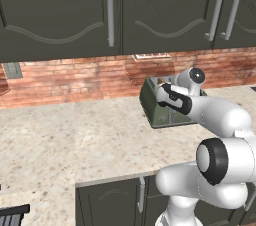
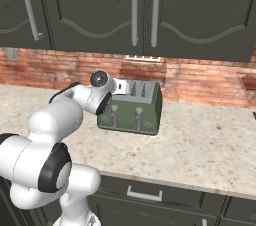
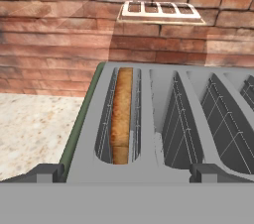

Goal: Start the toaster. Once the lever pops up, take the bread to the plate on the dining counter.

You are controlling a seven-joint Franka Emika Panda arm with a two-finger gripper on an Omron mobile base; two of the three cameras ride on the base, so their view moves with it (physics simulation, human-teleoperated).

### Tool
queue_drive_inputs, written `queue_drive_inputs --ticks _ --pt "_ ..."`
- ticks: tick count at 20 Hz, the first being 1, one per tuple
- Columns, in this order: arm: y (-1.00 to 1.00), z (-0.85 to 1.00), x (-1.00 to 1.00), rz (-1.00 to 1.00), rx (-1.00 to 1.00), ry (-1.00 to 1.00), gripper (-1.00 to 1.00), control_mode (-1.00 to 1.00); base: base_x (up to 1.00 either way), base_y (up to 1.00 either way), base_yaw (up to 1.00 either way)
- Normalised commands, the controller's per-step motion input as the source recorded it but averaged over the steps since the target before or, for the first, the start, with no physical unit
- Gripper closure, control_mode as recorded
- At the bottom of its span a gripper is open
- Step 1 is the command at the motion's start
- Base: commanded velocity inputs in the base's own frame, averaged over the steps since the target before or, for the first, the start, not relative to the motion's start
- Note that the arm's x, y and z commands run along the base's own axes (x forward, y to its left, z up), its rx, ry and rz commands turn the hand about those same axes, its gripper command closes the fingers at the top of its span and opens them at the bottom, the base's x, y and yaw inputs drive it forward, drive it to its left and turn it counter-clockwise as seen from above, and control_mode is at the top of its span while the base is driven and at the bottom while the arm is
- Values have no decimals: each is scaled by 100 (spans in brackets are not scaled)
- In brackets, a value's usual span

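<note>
The dark olive-green toaster (image 2: pixel 145 112) stands on the wall counter against the brick wall, also seen behind my arm (image 1: pixel 152 105). Two pale levers (image 2: pixel 114 112) sit on its front face. In the hand view its silvery slotted top (image 3: pixel 149 119) lies just below me, and the brown bread (image 3: pixel 121 114) stands sunk in the leftmost slot. My gripper (image 3: pixel 126 172) hovers over the toaster's near edge, open, with one fingertip (image 3: pixel 47 172) on each side and nothing between them. The plate and the dining counter are out of view.
The speckled beige wall counter (image 1: pixel 75 135) stretches wide to the left and right (image 2: pixel 210 145) of the toaster. Dark upper cabinets (image 1: pixel 110 10) hang overhead. A grey outlet plate (image 3: pixel 161 11) sits on the brick wall far to the left of the toaster.
</note>
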Motion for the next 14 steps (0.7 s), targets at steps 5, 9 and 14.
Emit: queue_drive_inputs --ticks 5,9,14 --pt "0 0 0 0 0 0 -100 -100 0 0 0" --pt "0 0 0 0 0 0 -100 -100 0 0 0" --pt "0 0 0 0 0 0 -100 -100 0 0 0"
